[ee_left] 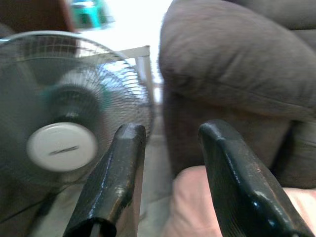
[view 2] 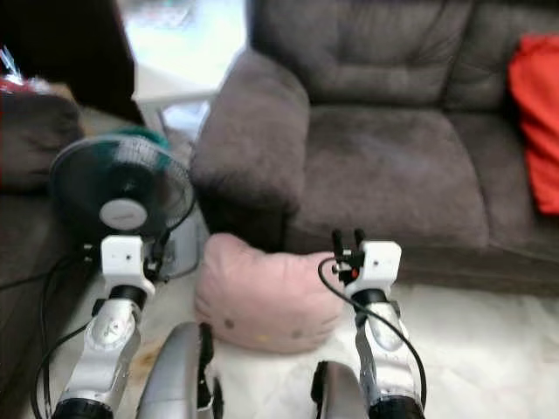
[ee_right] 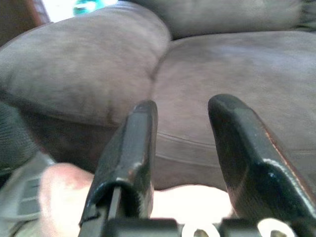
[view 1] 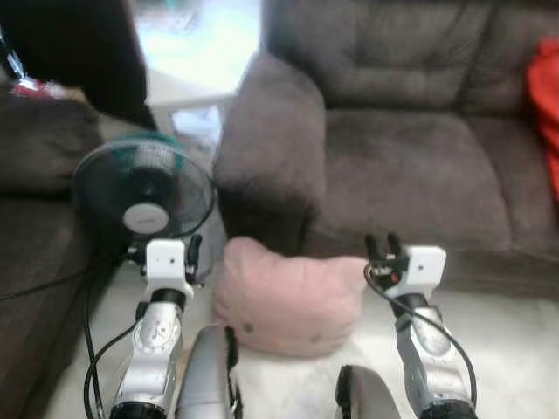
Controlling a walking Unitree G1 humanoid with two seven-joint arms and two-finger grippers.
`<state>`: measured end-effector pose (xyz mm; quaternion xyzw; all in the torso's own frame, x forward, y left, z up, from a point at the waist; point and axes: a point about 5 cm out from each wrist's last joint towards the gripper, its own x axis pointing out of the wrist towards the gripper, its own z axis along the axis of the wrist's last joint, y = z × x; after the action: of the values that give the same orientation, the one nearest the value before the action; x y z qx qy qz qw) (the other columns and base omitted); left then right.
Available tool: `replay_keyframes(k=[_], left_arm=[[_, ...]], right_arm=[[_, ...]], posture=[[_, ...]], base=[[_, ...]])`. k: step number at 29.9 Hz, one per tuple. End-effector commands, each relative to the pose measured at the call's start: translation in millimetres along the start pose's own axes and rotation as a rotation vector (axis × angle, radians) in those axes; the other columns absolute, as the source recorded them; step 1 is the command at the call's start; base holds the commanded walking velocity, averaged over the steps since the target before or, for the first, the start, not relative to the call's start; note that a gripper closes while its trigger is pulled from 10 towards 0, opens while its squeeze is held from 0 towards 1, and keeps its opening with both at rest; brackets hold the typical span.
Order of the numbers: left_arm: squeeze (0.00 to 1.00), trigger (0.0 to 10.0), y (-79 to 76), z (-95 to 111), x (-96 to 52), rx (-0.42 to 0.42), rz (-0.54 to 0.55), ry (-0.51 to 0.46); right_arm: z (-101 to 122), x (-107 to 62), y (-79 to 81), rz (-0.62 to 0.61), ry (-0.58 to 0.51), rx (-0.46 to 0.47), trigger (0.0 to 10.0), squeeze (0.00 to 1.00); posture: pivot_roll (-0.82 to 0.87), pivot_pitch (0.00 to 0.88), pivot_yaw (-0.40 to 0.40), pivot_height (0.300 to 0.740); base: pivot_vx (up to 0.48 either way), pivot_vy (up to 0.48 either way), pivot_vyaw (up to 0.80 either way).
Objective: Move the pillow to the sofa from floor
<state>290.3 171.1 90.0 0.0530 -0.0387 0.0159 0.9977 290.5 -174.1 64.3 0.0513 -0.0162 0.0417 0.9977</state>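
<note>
Head view: pink pillow (view 1: 288, 297) is seen on the floor against the grey sofa (view 1: 410, 166) front, between the raised grippers; fan (view 1: 144, 196) at left. Left wrist: left gripper (ee_left: 170, 148) is spread, empty. Right wrist: right gripper (ee_right: 182, 128) is spread, empty.

Plush pillow (view 1: 288, 301); matt napped-cloth sofa (view 1: 410, 166).

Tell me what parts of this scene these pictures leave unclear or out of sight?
- Pink pillow: its lower edge is out of sight in the wrist views.
- Fan: its base is hidden behind the left gripper; blurred in the left wrist view.
- Red item on the sofa: cut off by the right edge.
- Right gripper: small, contact with the pillow unclear.
</note>
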Motion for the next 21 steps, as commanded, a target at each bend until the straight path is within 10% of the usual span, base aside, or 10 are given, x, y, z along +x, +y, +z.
replay_keyframes(k=[1, 21], left_arm=[[0.0, 10.0, -0.8, -2.6, 0.2, -0.013, -0.014, 0.022], [0.0, 10.0, -6.9, -24.2, -4.3, -0.026, -0.09, 0.137]], right_arm=[[-2.5, -1.0, -1.3, -0.005, 0.014, 0.012, 10.0, 0.0], [-3.9, 0.4, 1.6, 0.018, 0.027, -0.011, 10.0, 0.0]], posture=[[0.14, 0.096, -0.036, 0.566], [0.14, 0.099, -0.035, 0.566]], base=[[0.0, 0.0, 0.0], [0.25, 0.0, 0.02]])
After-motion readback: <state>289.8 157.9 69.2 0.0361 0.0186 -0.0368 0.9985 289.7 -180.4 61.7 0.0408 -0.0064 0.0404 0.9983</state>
